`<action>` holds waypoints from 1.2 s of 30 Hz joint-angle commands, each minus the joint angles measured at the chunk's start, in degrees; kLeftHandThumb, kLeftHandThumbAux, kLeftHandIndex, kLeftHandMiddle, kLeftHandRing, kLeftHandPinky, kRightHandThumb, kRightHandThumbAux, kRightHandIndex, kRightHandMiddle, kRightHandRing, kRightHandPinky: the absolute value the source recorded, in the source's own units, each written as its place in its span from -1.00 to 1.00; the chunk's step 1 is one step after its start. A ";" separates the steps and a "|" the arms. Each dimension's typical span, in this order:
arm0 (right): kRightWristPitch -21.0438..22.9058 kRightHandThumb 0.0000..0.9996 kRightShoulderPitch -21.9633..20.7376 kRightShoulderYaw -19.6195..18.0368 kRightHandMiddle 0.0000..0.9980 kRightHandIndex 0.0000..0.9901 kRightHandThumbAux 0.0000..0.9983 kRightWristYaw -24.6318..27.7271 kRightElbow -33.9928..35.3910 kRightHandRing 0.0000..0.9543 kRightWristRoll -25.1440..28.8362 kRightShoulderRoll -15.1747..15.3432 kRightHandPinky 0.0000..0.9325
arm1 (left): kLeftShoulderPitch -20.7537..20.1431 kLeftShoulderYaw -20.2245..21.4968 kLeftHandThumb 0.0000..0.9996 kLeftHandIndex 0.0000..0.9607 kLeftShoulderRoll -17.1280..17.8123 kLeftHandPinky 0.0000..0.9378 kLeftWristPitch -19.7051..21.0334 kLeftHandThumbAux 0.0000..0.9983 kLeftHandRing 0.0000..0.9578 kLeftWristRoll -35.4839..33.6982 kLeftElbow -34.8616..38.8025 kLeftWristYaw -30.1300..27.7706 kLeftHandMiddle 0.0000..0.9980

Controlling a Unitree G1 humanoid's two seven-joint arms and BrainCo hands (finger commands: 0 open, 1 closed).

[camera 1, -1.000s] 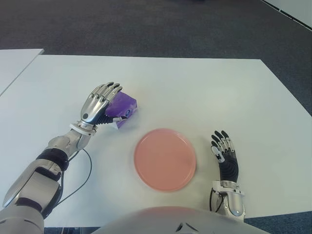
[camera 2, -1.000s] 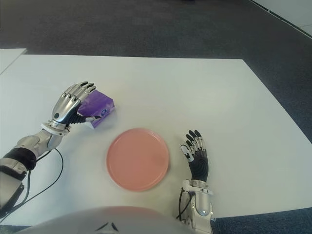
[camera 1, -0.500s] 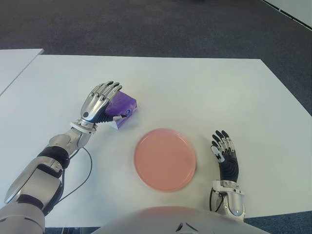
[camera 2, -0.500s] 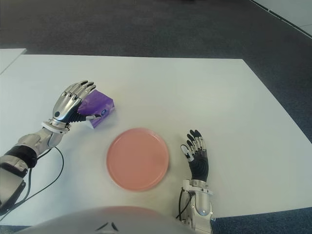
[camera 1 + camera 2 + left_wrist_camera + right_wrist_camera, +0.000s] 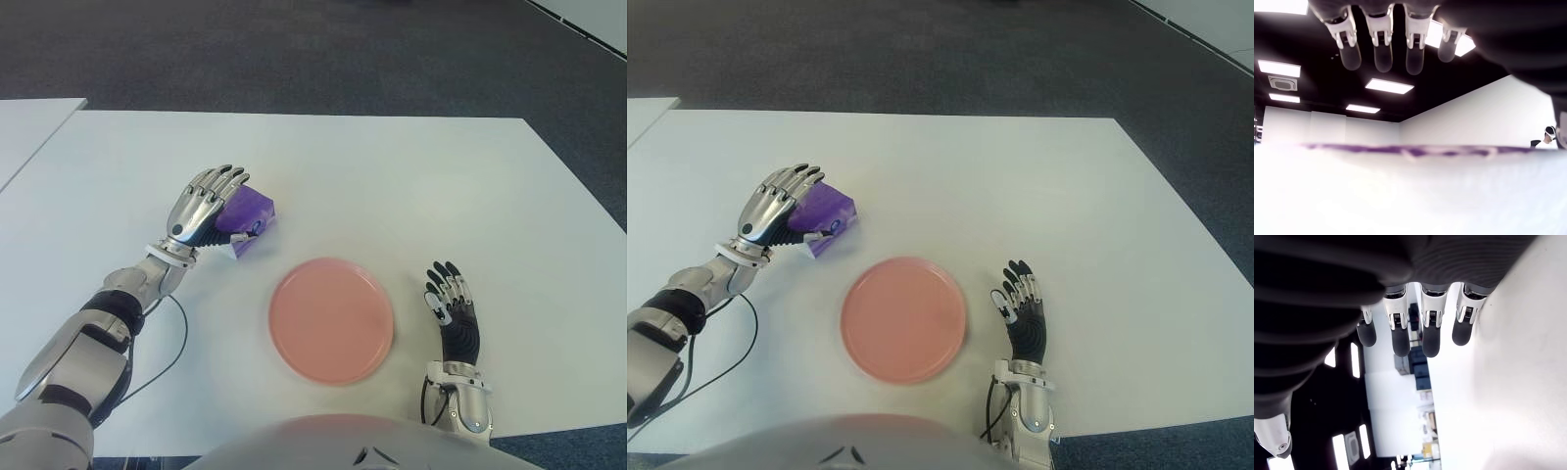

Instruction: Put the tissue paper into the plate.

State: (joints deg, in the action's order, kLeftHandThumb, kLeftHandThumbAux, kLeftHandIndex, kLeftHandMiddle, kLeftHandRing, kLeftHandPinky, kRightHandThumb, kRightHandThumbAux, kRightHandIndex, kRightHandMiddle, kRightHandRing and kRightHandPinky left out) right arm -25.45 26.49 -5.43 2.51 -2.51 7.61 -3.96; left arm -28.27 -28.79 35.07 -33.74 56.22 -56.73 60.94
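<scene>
The left hand [image 5: 204,208] is up on the left side of the white table [image 5: 411,186], draped over the purple tissue pack [image 5: 245,213], with the fingers [image 5: 221,180] reaching across its top and the thumb coming in at the near side, by the pack's white end. From the head camera it looks like a loose cupping hold; the left wrist view shows the four fingertips straight and slightly apart above a purple strip, so the hand covers the pack, but whether it truly clamps it cannot be told. The pack sits on the table, to the far left of the pink plate [image 5: 332,320], close to it but clearly apart from its rim. The plate lies flat at the near middle of the table, nothing in it. Over on the right, the right hand [image 5: 454,315] shows just beside the plate's right edge, palm facing inward, fingers extended and a little fanned, holding nothing; its wrist view confirms straight, separated fingers alongside the table surface. A thin black cable [image 5: 171,343] loops on the table near the left forearm.
</scene>
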 commanded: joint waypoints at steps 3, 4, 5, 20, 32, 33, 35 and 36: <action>5.23 -0.43 3.17 -0.69 -0.68 -0.78 0.15 -0.41 -8.90 -0.72 0.90 -0.92 -0.69 | -0.82 -1.77 -0.49 -0.86 -1.13 -0.70 0.72 -0.22 -0.77 0.31 -1.74 1.13 -0.78; 5.19 -0.42 3.17 -0.70 -0.67 -0.78 0.16 -0.39 -8.89 -0.71 0.98 -0.93 -0.68 | -0.92 -1.92 -0.49 -0.86 -1.19 -0.70 0.77 -0.22 -0.77 0.28 -1.88 1.26 -0.78; 5.19 -0.42 3.12 -0.71 -0.67 -0.78 0.16 -0.39 -8.91 -0.71 1.06 -0.92 -0.68 | -1.04 -2.06 -0.49 -0.86 -1.26 -0.70 0.82 -0.22 -0.77 0.24 -2.03 1.36 -0.78; 4.87 -0.46 3.09 -0.68 -0.66 -0.79 0.20 -0.82 -8.97 -0.70 0.36 -0.61 -0.69 | -1.92 -3.14 -0.50 -0.87 -2.75 -0.71 1.21 -0.22 -0.77 -0.30 -4.50 0.55 -0.78; 3.70 -0.51 3.25 -1.18 -0.68 -0.80 0.20 -0.64 -9.41 -0.71 0.49 -0.34 -0.68 | -1.17 -3.75 -0.51 -0.88 -4.93 -0.72 0.96 -0.19 -0.78 -1.58 -7.37 0.24 -0.79; 3.71 -0.51 3.25 -1.27 -0.67 -0.79 0.20 -0.61 -9.43 -0.70 0.64 -0.33 -0.67 | -1.10 -3.76 -0.52 -0.88 -5.05 -0.71 0.98 -0.19 -0.78 -1.72 -7.48 0.20 -0.78; 3.93 -0.50 3.24 -1.42 -0.67 -0.79 0.21 -0.70 -9.38 -0.70 0.86 -0.35 -0.67 | -0.89 -3.70 -0.52 -0.88 -5.36 -0.69 0.97 -0.19 -0.77 -2.07 -7.81 0.17 -0.78; 3.97 -0.49 3.24 -1.45 -0.67 -0.79 0.22 -0.72 -9.38 -0.69 0.92 -0.34 -0.66 | -0.86 -3.74 -0.52 -0.87 -5.43 -0.69 0.97 -0.19 -0.77 -2.18 -7.90 0.19 -0.78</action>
State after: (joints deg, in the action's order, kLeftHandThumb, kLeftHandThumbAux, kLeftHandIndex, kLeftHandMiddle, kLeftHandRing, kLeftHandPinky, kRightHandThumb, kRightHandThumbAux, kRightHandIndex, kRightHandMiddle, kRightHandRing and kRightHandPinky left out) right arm -26.66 26.15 -5.66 2.48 -3.23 8.11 -3.85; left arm -30.13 -32.09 30.63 -32.83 54.88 -63.32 61.90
